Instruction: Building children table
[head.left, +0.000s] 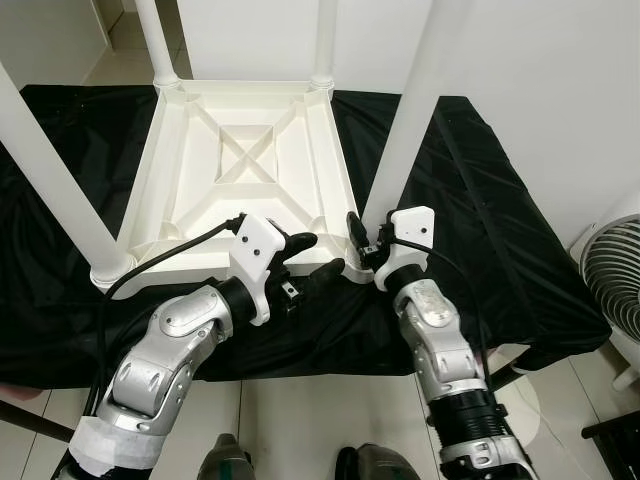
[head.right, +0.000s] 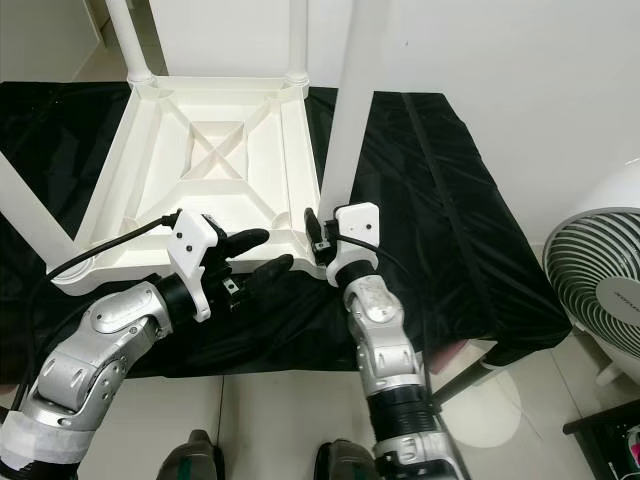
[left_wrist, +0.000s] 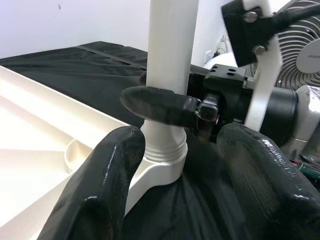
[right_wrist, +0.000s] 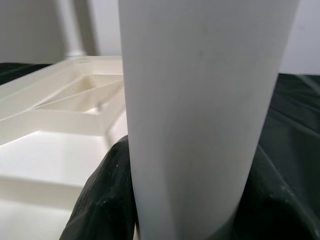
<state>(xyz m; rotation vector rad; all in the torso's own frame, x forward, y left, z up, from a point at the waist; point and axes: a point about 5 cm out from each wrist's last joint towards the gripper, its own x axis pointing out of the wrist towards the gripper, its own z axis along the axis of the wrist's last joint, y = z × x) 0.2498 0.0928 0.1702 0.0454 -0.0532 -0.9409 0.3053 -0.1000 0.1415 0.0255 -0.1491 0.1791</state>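
Black cloth (head.left: 480, 210) covering bench, white upturned table (head.left: 240, 170) lying on it; right gripper (head.left: 358, 245) clamping near-corner leg (head.left: 405, 120), left gripper (head.left: 305, 262) spreading open beside socket.

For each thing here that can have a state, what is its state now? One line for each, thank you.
table top: upside down on the black cloth, underside ribs facing up
near right leg: upright in its corner socket, gripped low down
other three legs: standing in their sockets
right gripper: shut on the near right leg
left gripper: open, beside that leg's base
fan: blades cannot be judged
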